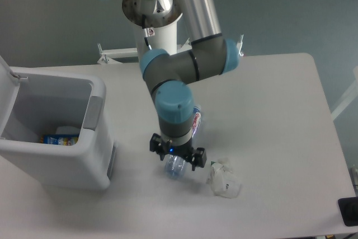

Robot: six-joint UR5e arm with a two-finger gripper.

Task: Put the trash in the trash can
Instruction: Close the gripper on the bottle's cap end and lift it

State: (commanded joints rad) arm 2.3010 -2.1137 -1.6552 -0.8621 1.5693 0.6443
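The crushed clear plastic bottle (177, 167) lies on the white table, mostly covered by my wrist; only its lower end and a bit of red-and-white label (196, 121) show. My gripper (177, 157) hangs right over the bottle's lower half, open, one finger on each side of it. The crumpled white paper wad (225, 179) lies just right of the gripper. The white trash can (84, 163) stands at the left with its lid up.
Inside the can lies a blue-and-yellow wrapper (59, 139) with some white litter. The robot's base column (155, 32) rises at the back of the table (279, 110). A black object (349, 211) sits at the front right corner.
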